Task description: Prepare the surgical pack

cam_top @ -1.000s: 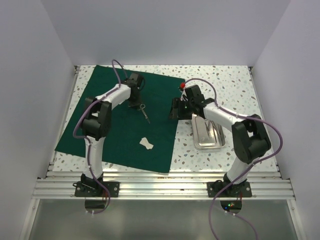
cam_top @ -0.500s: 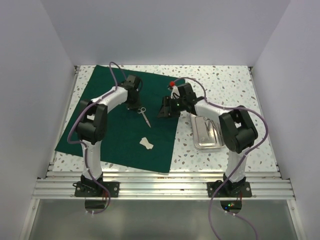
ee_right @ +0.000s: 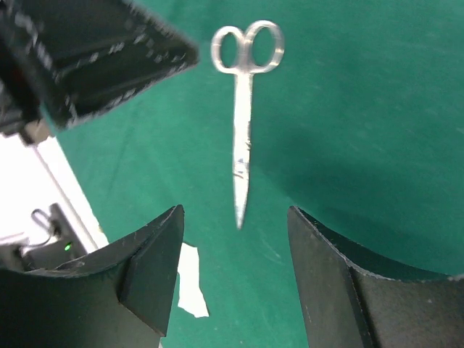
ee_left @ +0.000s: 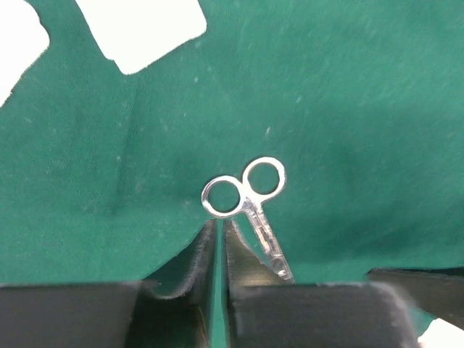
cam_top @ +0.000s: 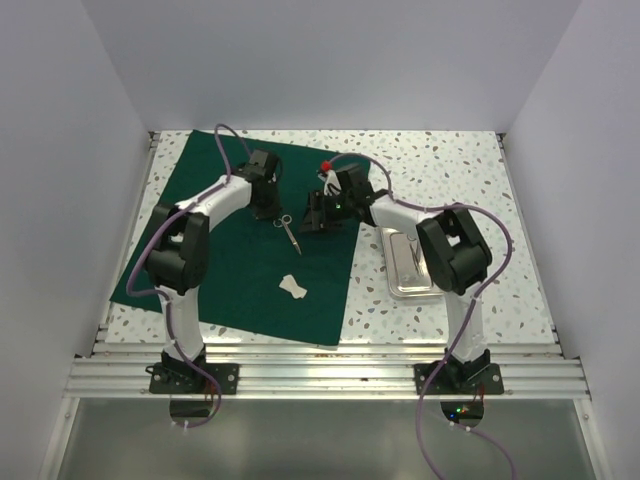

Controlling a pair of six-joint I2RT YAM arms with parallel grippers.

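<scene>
The steel tray is set on the bare table, near the right edge of the green drape, with a strip of tabletop seen between them. Its far end is crossed by the right arm, and metal instruments can be made out in it from above.

The drape is spread flat and unfolded over the left half of the table. Nothing is wrapped in it. The scissors are laid on it near its middle, blades closed, ring handles turned to the far side and the point to the near side. The white gauze is laid on the drape too, nearer the arm bases and apart from the scissors.

The left gripper is held low over the drape, just beside the ring handles. In the left wrist view its fingers are seen almost pressed together, only a thin slit being left, and nothing is pinched between them. The scissors are seen just past the tips, and whether they are touched cannot be told.

The right gripper is held above the scissors from the other side. Its fingers are spread wide, and the point of the scissors is seen on the cloth through the gap.

The tabletop is speckled white. It is enclosed on three sides by plain pale walls, and a metal rail is fixed along its near edge, where both arms are bolted. Purple cables are looped along the arms.
</scene>
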